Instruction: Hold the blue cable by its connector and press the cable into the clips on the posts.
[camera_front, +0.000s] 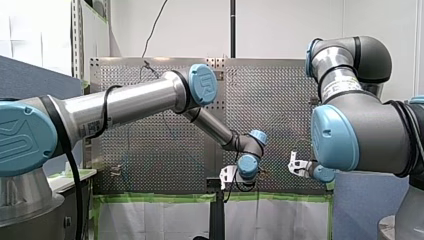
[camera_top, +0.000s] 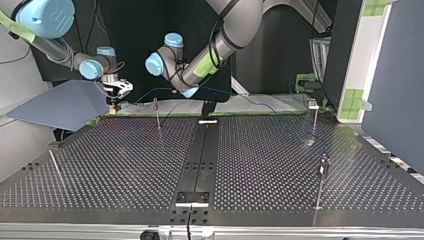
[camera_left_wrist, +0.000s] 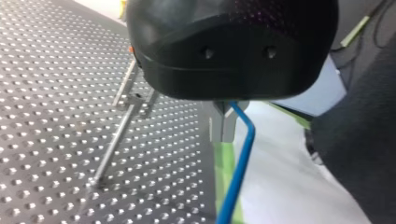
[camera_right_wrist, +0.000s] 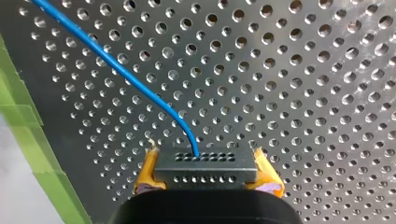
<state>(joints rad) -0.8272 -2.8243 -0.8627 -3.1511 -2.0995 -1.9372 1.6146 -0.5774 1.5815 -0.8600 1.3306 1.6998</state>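
The blue cable (camera_right_wrist: 126, 74) leaves a black connector (camera_right_wrist: 205, 173) that sits between the yellow pads (camera_right_wrist: 148, 171) of my right gripper (camera_right_wrist: 205, 161), which is shut on it. Across the table, in the top view, this gripper (camera_top: 115, 102) hangs at the far left edge of the perforated table (camera_top: 125, 165). My left gripper (camera_left_wrist: 223, 133) has its metal fingers shut on the blue cable (camera_left_wrist: 240, 168), which runs on beyond the fingers. A thin post with a clip (camera_left_wrist: 133, 95) stands on the table beside it. Other posts (camera_top: 315, 117) (camera_top: 322, 170) stand at the top view's right.
Green tape (camera_right_wrist: 28, 140) edges the table, with white sheet (camera_left_wrist: 289, 177) beyond it. A blue-grey panel (camera_top: 60, 102) lies behind my right gripper in the top view. A slanted rod (camera_top: 56, 167) stands at the table's left side there, and a black centre strip (camera_top: 200, 155) divides the table.
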